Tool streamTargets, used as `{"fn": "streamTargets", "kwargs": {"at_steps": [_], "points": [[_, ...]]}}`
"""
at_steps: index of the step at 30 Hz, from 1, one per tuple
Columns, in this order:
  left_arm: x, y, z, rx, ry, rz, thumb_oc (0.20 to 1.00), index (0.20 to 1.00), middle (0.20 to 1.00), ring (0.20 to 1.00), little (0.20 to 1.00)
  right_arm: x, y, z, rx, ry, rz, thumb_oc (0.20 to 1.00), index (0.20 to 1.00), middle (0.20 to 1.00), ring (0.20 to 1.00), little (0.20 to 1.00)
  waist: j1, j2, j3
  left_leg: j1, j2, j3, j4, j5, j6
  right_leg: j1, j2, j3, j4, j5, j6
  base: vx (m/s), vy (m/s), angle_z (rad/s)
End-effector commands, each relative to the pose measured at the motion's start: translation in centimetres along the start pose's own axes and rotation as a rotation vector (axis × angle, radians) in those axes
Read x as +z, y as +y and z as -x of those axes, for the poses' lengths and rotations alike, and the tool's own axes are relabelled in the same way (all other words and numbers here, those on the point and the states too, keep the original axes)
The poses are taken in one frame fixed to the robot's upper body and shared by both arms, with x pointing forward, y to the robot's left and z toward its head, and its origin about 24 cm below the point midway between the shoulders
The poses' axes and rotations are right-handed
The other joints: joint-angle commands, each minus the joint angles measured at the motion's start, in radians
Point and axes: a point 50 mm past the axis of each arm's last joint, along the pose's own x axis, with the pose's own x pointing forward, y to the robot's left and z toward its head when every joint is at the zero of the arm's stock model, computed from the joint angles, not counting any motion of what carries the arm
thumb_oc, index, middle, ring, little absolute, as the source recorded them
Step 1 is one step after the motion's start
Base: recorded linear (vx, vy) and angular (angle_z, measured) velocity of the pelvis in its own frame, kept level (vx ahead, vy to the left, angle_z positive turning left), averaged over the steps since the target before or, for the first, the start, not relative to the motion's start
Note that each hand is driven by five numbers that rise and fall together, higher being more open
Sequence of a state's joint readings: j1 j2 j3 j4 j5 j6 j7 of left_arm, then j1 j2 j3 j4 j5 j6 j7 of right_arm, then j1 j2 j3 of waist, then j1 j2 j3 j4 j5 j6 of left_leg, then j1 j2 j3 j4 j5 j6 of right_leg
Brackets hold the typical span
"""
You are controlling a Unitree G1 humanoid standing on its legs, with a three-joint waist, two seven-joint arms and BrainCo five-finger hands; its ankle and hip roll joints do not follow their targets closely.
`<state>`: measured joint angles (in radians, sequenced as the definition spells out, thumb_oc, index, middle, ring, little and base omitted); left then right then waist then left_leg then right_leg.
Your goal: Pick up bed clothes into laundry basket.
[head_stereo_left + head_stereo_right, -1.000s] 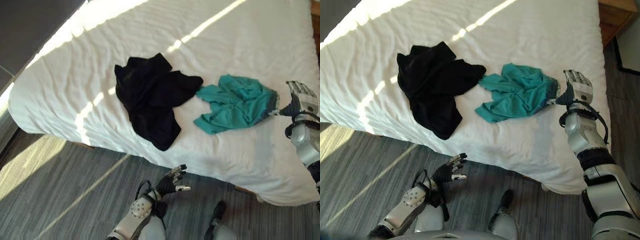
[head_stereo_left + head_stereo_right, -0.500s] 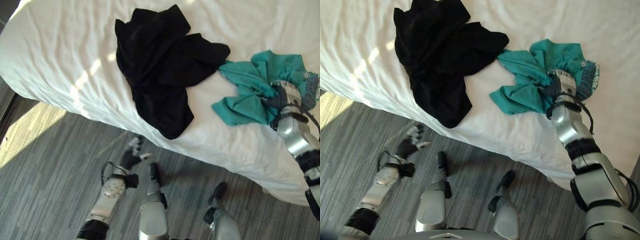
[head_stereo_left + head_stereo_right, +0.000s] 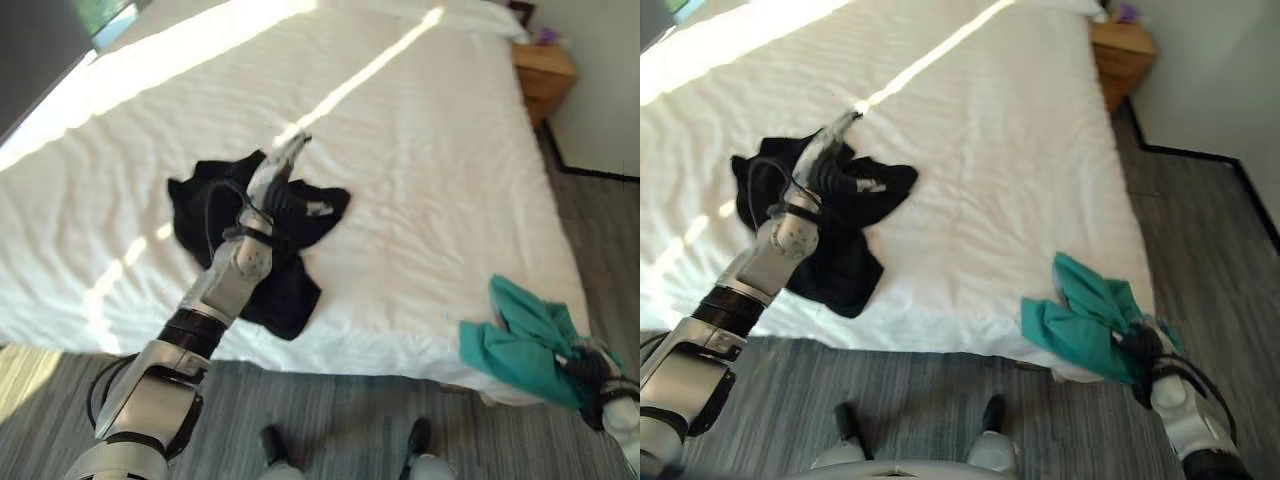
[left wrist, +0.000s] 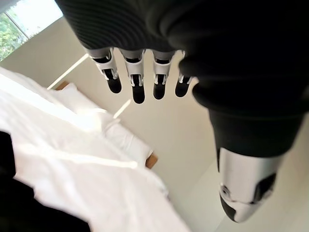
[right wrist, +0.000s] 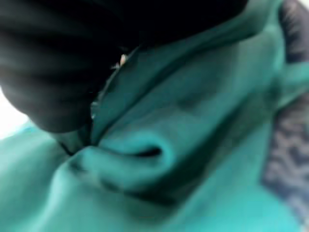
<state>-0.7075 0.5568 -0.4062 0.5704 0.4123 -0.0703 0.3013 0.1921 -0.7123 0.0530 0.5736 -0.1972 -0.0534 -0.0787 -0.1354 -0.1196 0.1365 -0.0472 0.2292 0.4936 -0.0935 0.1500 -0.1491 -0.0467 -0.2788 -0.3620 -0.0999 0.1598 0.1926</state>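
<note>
White sheets covered the big bed (image 3: 420, 150). On it lay the crumpled black cloth (image 3: 205, 215), the left hand (image 3: 281, 172) above it, fingers straight. At the bed's corner, the right hand (image 3: 1139, 345) clutched the bunched teal cloth (image 3: 1085, 318). Next, I think, that cloth needed carrying to a basket.

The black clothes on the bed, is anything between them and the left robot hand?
Nothing visible. The left robot hand hovers with straight fingers right over the black clothes, bare white sheet all around. The right robot hand grips the teal garment at the bed's corner, well aside.
</note>
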Motion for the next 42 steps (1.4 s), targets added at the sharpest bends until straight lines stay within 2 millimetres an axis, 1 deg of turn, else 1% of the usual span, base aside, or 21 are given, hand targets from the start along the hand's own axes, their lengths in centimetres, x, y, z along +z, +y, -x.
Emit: {"fn": "streamTargets", "kwargs": {"at_steps": [1,2,3,4,5,7,12,16,18,20,21,23,28,34,35,36,37,38,40,41,42], "points": [[-3.6,3.7,-2.3,0.06,0.185,-0.332,1.0,1.0,1.0,1.0,1.0,0.7,1.1,0.6,0.07,-0.071,0.044,0.2,0.2,0.2,0.2,0.2,-0.016,0.001,0.056,0.075,-0.006,0.057,0.006,-0.198,0.004,0.035,-0.075,-0.012,0.013,0.015,0.069,-0.03,0.09,-0.52],[-7.4,3.3,-0.8,-0.041,0.34,-0.521,1.0,1.0,1.0,1.0,1.0,1.7,2.1,1.0,0.113,-0.13,0.013,0.2,0.2,0.2,0.2,0.2,-0.041,-0.002,0.072,0.096,-0.01,0.085,0.006,-0.21,0.004,0.032,-0.075,0.001,0.013,0.017,0.069,-0.05,0.097,-0.51],[-8.6,3.6,-0.3,-0.061,0.389,-0.572,1.0,1.0,1.0,1.0,1.0,2.2,2.4,1.3,0.123,-0.162,-0.008,0.2,0.2,0.2,0.2,0.2,-0.045,-0.006,0.08,0.105,-0.013,0.098,0.006,-0.212,0.005,0.032,-0.078,0.002,0.015,0.021,0.069,-0.03,0.068,-0.45],[-8.6,3.6,-0.3,-0.061,0.388,-0.573,1.0,1.0,1.0,1.0,1.0,2.2,2.4,1.3,0.124,-0.161,-0.009,0.2,0.2,0.2,0.2,0.2,-0.044,-0.006,0.081,0.106,-0.013,0.099,0.006,-0.213,0.005,0.032,-0.079,0.003,0.015,0.022,0.069,-0.05,0.04,-0.37],[-9.8,3.9,0.4,-0.074,0.438,-0.624,1.0,1.0,1.0,1.0,1.0,2.8,2.8,1.6,0.143,-0.195,-0.033,0.2,0.2,0.2,0.2,0.2,-0.05,-0.01,0.091,0.117,-0.016,0.116,0.006,-0.217,0.006,0.028,-0.085,0.002,0.017,0.03,0.069,-0.04,0.033,-0.32],[-10.7,5.0,0.9,-0.05,0.466,-0.668,1.0,1.0,1.0,1.0,1.0,3.3,3.4,2.1,0.165,-0.233,-0.07,0.2,0.2,0.2,0.2,0.2,-0.054,-0.016,0.107,0.13,-0.019,0.138,0.006,-0.218,0.006,0.027,-0.092,-0.004,0.019,0.036,0.069,-0.06,0.033,-0.31],[-12.9,9.3,2.4,0.044,0.506,-0.77,1.0,1.0,1.0,1.0,1.0,3.2,4.6,2.8,0.227,-0.248,-0.077,0.2,0.2,0.2,0.2,0.2,-0.043,-0.02,0.132,0.144,-0.017,0.172,0.006,-0.21,0.003,0.046,-0.115,-0.065,0.021,0.048,0.069,-0.05,0.013,-0.26],[-14.6,11.3,3.7,0.042,0.589,-0.787,1.0,1.0,1.0,1.0,1.0,3.9,4.6,2.6,0.245,-0.279,-0.051,0.2,0.2,0.2,0.2,0.2,-0.035,-0.018,0.139,0.146,-0.013,0.18,0.006,-0.199,-0.002,0.067,-0.126,-0.104,0.024,0.056,0.069,-0.02,0.0,0.03],[-14.7,11.2,3.9,0.056,0.596,-0.737,1.0,1.0,1.0,1.0,1.0,4.2,4.7,2.4,0.246,-0.289,-0.058,0.2,0.2,0.2,0.2,0.2,-0.03,-0.019,0.146,0.141,-0.01,0.177,0.006,-0.195,-0.004,0.07,-0.125,-0.111,0.024,0.055,0.069,-0.05,-0.016,0.05],[-10.3,10.0,0.4,0.13,0.441,-0.664,1.0,1.0,1.0,1.0,1.0,4.8,5.1,2.5,0.255,-0.3,-0.068,0.2,0.2,0.2,0.2,0.2,-0.017,-0.026,0.165,0.123,-0.011,0.152,0.006,-0.194,-0.001,0.067,-0.124,-0.111,0.022,0.051,0.069,-0.12,-0.05,0.23],[-8.5,8.5,-0.5,0.161,0.404,-0.554,1.0,1.0,1.0,1.0,1.0,5.3,5.7,2.4,0.272,-0.311,-0.073,0.2,0.2,0.2,0.2,0.2,-0.004,-0.036,0.183,0.114,-0.012,0.128,0.006,-0.198,0.001,0.059,-0.119,-0.095,0.021,0.036,0.069,-0.13,-0.06,0.41],[-7.7,8.4,-1.1,0.191,0.386,-0.488,1.0,1.0,1.0,1.0,1.0,5.7,5.7,2.3,0.283,-0.325,-0.081,0.2,0.2,0.2,0.2,0.2,0.001,-0.043,0.194,0.113,-0.013,0.116,0.006,-0.201,-0.001,0.058,-0.116,-0.086,0.021,0.026,0.069,-0.08,-0.052,0.22],[-7.6,6.7,-1.4,0.165,0.414,-0.396,1.0,1.0,1.0,1.0,1.0,6.7,6.5,2.1,0.321,-0.354,-0.089,0.2,0.2,0.2,0.2,0.2,0.002,-0.057,0.204,0.112,-0.009,0.113,0.006,-0.196,-0.004,0.047,-0.107,-0.076,0.023,0.022,0.069,-0.02,-0.038,0.02],[-7.3,6.2,-2.1,0.118,0.444,-0.42,1.0,1.0,1.0,1.0,1.0,8.1,6.7,2.3,0.355,-0.413,-0.096,0.2,0.2,0.2,0.2,0.2,-0.009,-0.079,0.256,0.087,0.002,0.113,0.006,-0.18,-0.008,-0.003,-0.09,-0.051,0.021,0.03,0.069,-0.09,-0.034,-0.01],[-6.9,5.4,-2.4,0.084,0.441,-0.439,1.0,1.0,1.0,1.0,1.0,10.5,7.6,1.4,0.345,-0.456,-0.094,0.2,0.2,0.2,0.2,0.2,0.005,-0.073,0.268,0.076,0.005,0.106,0.006,-0.176,-0.009,-0.007,-0.091,-0.058,0.02,0.031,0.069,-0.12,-0.035,-0.05],[-6.8,4.1,-2.2,0.037,0.437,-0.47,0.758,0.758,0.758,0.758,0.758,11.6,8.4,1.3,0.341,-0.477,-0.101,0.2,0.2,0.2,0.2,0.2,0.016,-0.067,0.279,0.065,0.011,0.102,0.006,-0.168,-0.01,-0.013,-0.094,-0.067,0.02,0.03,0.069,-0.11,-0.033,-0.04],[-6.7,3.2,-2.0,0.016,0.441,-0.458,0.2,0.2,0.2,0.2,0.2,12.0,8.7,1.0,0.331,-0.471,-0.104,0.2,0.2,0.2,0.2,0.2,0.021,-0.063,0.288,0.058,0.015,0.1,0.006,-0.163,-0.012,-0.017,-0.096,-0.07,0.019,0.031,0.069,-0.15,-0.026,0.07],[-6.4,1.5,-1.6,-0.032,0.448,-0.43,0.2,0.2,0.2,0.2,0.2,13.2,8.9,0.7,0.315,-0.485,-0.114,0.2,0.2,0.2,0.2,0.2,0.024,-0.055,0.308,0.045,0.023,0.1,0.006,-0.152,-0.014,-0.027,-0.096,-0.071,0.018,0.035,0.069,-0.11,-0.017,0.06],[-6.0,1.2,-1.9,-0.033,0.434,-0.429,0.2,0.2,0.2,0.2,0.2,13.4,8.9,0.7,0.311,-0.493,-0.111,0.2,0.2,0.2,0.2,0.2,0.022,-0.053,0.311,0.042,0.024,0.1,0.006,-0.149,-0.015,-0.029,-0.096,-0.073,0.018,0.037,0.069,-0.06,0.0,0.07],[-5.8,1.0,-1.9,-0.042,0.415,-0.438,0.2,0.2,0.2,0.2,0.2,13.3,8.8,0.6,0.307,-0.491,-0.106,0.2,0.2,0.2,0.2,0.2,0.02,-0.043,0.306,0.044,0.02,0.1,0.006,-0.149,-0.015,-0.026,-0.097,-0.075,0.017,0.037,0.069,-0.01,0.038,0.07],[-5.4,1.6,-2.4,-0.017,0.391,-0.447,0.2,0.2,0.2,0.2,0.2,13.3,8.7,0.6,0.305,-0.494,-0.106,0.2,0.2,0.2,0.2,0.2,0.016,-0.037,0.299,0.046,0.018,0.101,0.006,-0.149,-0.014,-0.023,-0.098,-0.076,0.017,0.037,0.069,0.01,0.062,0.09]]}}
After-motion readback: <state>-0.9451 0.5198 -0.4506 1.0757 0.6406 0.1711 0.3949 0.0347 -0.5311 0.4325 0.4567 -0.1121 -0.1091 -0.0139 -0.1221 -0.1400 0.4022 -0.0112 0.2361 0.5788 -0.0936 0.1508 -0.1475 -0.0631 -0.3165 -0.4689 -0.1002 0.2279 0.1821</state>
